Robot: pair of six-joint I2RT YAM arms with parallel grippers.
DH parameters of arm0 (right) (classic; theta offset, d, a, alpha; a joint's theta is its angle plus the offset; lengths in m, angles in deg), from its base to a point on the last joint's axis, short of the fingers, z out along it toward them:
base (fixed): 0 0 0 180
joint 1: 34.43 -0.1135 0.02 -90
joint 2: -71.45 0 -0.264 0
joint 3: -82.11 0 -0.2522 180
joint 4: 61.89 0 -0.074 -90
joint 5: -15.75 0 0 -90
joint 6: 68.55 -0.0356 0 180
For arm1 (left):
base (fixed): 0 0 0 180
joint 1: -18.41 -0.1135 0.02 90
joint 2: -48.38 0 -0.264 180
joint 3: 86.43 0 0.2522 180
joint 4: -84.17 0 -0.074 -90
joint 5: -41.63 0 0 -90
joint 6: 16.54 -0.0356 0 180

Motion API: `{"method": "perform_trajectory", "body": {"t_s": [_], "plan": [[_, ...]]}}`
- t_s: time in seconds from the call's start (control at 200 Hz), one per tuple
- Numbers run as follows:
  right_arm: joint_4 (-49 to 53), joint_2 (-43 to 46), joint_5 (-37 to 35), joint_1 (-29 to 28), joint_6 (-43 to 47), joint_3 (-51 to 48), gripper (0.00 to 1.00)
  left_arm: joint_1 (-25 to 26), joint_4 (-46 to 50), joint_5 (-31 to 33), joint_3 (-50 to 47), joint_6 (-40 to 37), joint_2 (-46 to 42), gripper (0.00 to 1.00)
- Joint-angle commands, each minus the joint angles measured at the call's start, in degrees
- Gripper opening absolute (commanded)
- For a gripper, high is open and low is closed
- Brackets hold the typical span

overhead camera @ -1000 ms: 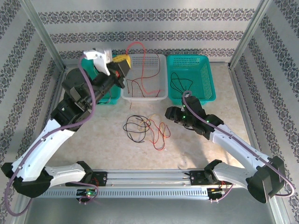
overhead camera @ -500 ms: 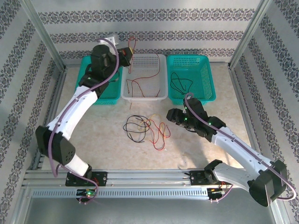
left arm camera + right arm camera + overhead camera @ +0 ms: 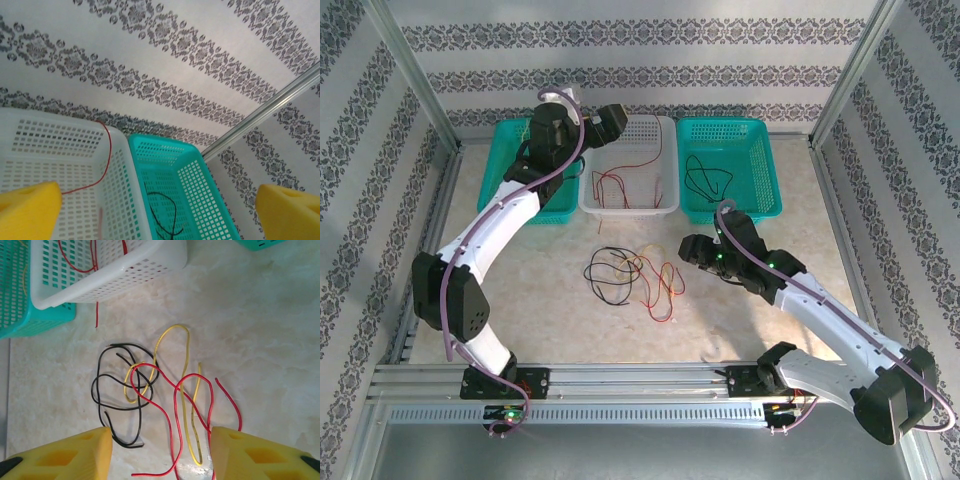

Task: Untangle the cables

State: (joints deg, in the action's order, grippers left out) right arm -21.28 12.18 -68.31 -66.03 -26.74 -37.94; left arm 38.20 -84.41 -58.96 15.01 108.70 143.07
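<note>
Out on the pale table (image 3: 520, 290), between the two arms, the tangle (image 3: 632, 278) lies loose: black loops on its left, red and yellow strands crossing on its right, all of it apart from the baskets. Right gripper (image 3: 686, 248) hovers at the tangle's right edge, jaws partway apart, gripping nothing. From its wrist you see the yellow pads (image 3: 65, 455) either side of red and yellow strands that lie flat on the table between them.

Back row: three baskets side by side against the wall. White basket (image 3: 628, 208) in the middle holds a red cable (image 3: 109, 150), and one red end pokes out past its near wall. Right basket (image 3: 728, 122), teal, holds a black cable (image 3: 174, 220). Left basket (image 3: 556, 208), teal too, is mostly hidden, because the left arm (image 3: 500, 215) reaches straight across it. Left gripper (image 3: 608, 122) hangs above the white basket's far left corner, jaws flung wide, empty. Right arm (image 3: 820, 310) comes in low from the right, its wrist just in front of the right basket. Patterned walls and metal posts (image 3: 415, 70) box it all in.
</note>
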Motion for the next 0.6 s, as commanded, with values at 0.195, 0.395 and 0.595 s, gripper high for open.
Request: {"method": "perform_trajectory", "body": {"t_s": [0.195, 0.395, 0.595], "plan": [[2.4, -5.3, -0.2, -0.4, 4.1, 2.5, 0.55, 0.0, 4.4, -9.3, -11.5, 0.2, -11.8, 0.86], [1.7, -11.0, -0.5, -4.3, 4.2, 1.9, 0.53, 1.4, 9.0, -14.6, -24.1, 1.9, -20.9, 0.66], [1.0, -16.7, 1.3, -6.9, 4.0, 2.0, 0.51, 2.3, 9.7, -14.9, -31.2, 3.7, -27.2, 0.53]]}}
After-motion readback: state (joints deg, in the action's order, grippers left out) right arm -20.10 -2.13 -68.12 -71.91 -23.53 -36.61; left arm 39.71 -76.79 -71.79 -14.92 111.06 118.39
